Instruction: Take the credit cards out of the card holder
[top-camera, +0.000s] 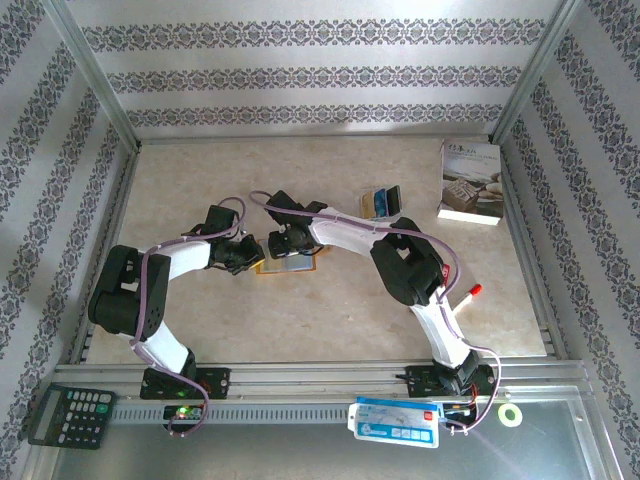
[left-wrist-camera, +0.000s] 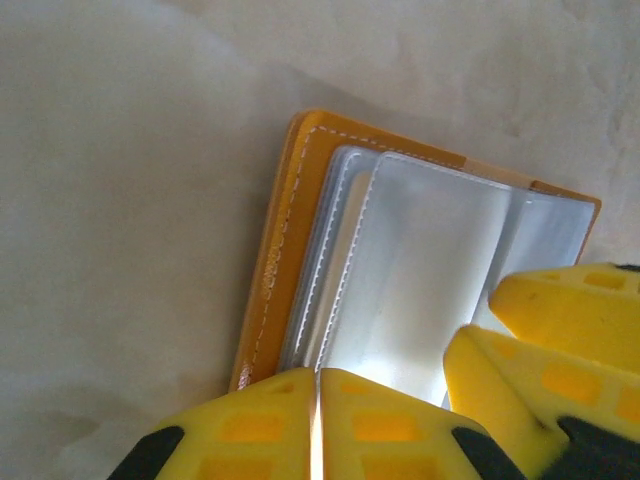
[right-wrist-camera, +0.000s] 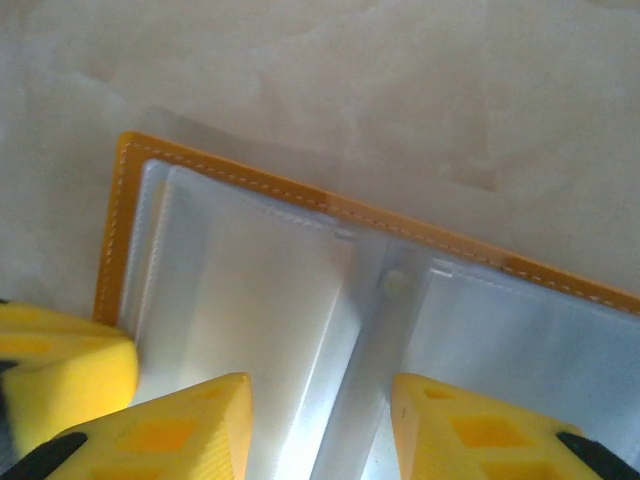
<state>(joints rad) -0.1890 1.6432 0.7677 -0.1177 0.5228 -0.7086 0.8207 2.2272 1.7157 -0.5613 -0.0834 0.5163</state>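
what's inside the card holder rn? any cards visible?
Open card holder shows clear plastic sleeves; the top ones look empty, no card visible. Sleeves stacked underneath, and the parts covered by the left gripper and right gripper, can't be checked.

Beige bench (top-camera: 300, 320): the card holder (top-camera: 290, 265) lies open mid-bench, a row of cards (top-camera: 383, 202) behind it, white book (top-camera: 470, 182) far right, red-capped pen (top-camera: 465, 298) nearer.
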